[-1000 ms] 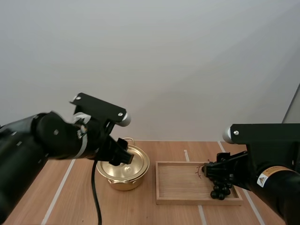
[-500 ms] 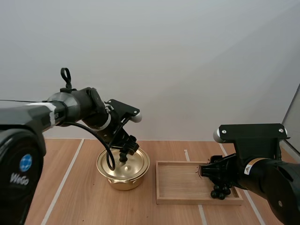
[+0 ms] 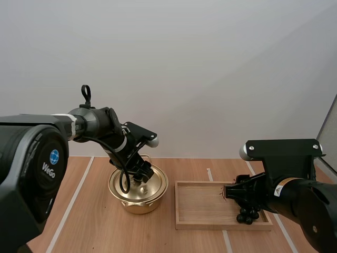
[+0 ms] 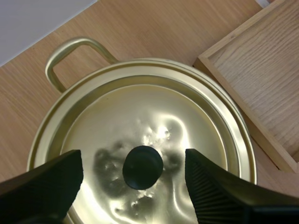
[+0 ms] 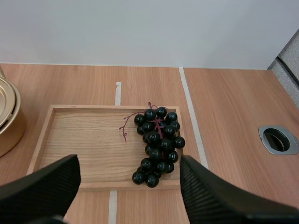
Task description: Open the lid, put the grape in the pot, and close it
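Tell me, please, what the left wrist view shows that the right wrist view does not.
Left wrist view, not the right: the black knob of the lid between the open left hand's fingers, and a pot handle. Right wrist view, not the left: the grapes lying in the wooden tray, before the open right hand, and a metal table port. Both: the gold pot, that tray, the table.

Wooden tray (image 3: 202, 208) lying flat on the wood-grain table (image 3: 92, 232), sitting across a white tape line (image 5: 117, 86), with a metal-rimmed cable grommet (image 5: 278, 140) set into the tabletop well off to its side.
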Action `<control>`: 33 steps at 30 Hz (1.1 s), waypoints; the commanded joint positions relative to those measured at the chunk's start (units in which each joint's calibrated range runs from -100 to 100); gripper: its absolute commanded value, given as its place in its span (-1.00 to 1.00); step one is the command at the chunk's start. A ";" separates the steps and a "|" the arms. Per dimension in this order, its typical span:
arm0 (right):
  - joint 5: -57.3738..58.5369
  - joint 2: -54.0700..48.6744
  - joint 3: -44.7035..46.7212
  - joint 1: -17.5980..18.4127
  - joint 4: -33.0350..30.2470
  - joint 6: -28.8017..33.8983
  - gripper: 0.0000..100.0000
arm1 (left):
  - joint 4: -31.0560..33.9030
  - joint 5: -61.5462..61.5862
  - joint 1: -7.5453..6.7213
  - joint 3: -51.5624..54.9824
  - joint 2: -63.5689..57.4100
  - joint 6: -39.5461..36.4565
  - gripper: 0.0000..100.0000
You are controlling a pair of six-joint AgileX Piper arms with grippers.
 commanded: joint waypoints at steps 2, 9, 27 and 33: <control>-0.09 -0.16 -0.42 -0.19 -0.06 -0.51 1.00 | 0.13 0.02 -0.25 -0.56 0.03 -0.22 0.18; 0.14 -0.16 -0.42 -0.19 -0.06 -0.51 1.00 | -1.33 1.79 -0.25 -0.56 0.03 -0.22 -1.00; -2.60 -0.14 -0.42 -0.19 0.35 -12.84 1.00 | -1.09 17.11 -0.25 -13.23 -32.56 -0.45 -1.00; -7.80 6.97 -0.42 -0.19 -0.45 -12.12 1.00 | -0.96 17.34 -0.25 -17.07 -43.03 -0.17 -1.00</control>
